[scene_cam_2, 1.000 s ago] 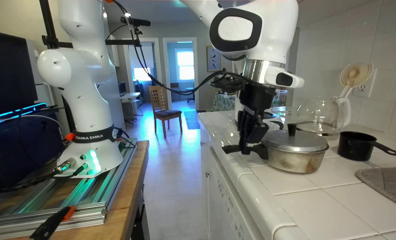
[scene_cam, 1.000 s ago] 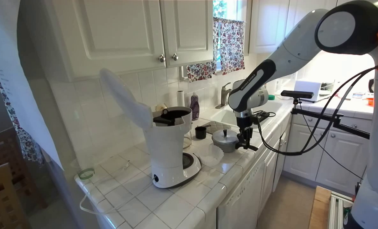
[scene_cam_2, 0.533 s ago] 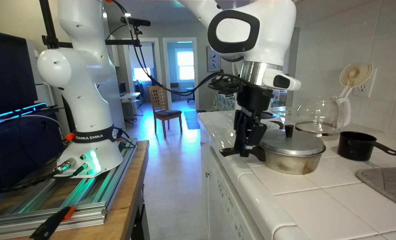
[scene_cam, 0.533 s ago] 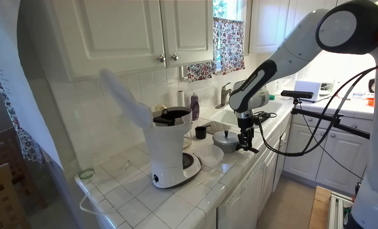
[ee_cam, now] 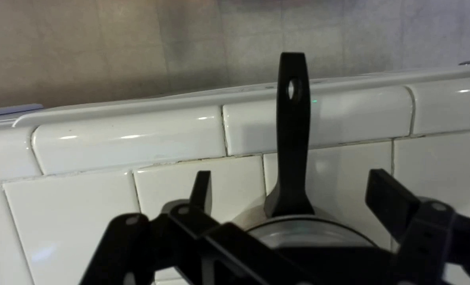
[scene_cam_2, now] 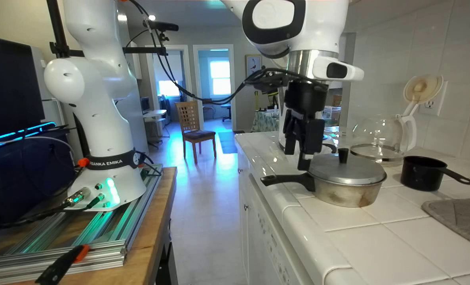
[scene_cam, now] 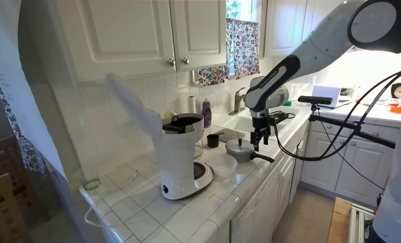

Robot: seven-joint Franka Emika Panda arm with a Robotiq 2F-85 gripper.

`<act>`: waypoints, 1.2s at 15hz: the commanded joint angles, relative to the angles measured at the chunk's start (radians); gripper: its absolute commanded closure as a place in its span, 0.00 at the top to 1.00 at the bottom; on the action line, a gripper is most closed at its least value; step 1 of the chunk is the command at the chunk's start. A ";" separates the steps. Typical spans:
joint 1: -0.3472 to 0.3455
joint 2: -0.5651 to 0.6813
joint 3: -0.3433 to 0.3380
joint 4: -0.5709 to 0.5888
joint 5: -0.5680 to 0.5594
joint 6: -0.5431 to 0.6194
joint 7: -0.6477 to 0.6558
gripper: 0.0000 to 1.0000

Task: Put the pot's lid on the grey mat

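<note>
On the white tiled counter the pot (scene_cam_2: 347, 193) stands upright, silvery with a stained side. Its lid (scene_cam_2: 347, 170), a grey disc with a black knob, sits on top. The dark handle (ee_cam: 293, 130) reaches out over the counter's edge. Just above the handle's root hangs my gripper (ee_cam: 290, 174), its fingers (ee_cam: 389, 198) wide apart with the handle lying below and between them, untouched. In the wrist view only a strip of the lid shows, the rest covered by the gripper. The grey mat (scene_cam_2: 462, 215) lies flat beyond the pot, near the sink (scene_cam: 244, 125).
Between pot and mat, toward the wall, is a small black cup (scene_cam_2: 421, 174) with a handle. The white coffee maker (scene_cam: 178, 158) rises on the pot's other side. A glass carafe (scene_cam_2: 377, 136) stands behind, and crumpled clear material (scene_cam: 224, 165) lies close to the pot.
The pot shifted slightly toward the counter's front edge while the gripper was around its handle. Since then the jaws have opened, released the handle and risen above it.
</note>
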 commanded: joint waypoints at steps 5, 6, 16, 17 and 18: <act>-0.002 -0.004 -0.005 0.037 -0.029 0.068 0.120 1.00; -0.002 0.001 -0.005 0.045 -0.031 0.075 0.125 1.00; -0.002 0.101 0.020 0.180 -0.010 0.089 0.072 1.00; -0.003 0.110 0.026 0.192 -0.006 0.090 0.062 1.00; -0.005 0.123 0.032 0.205 0.000 0.092 0.050 1.00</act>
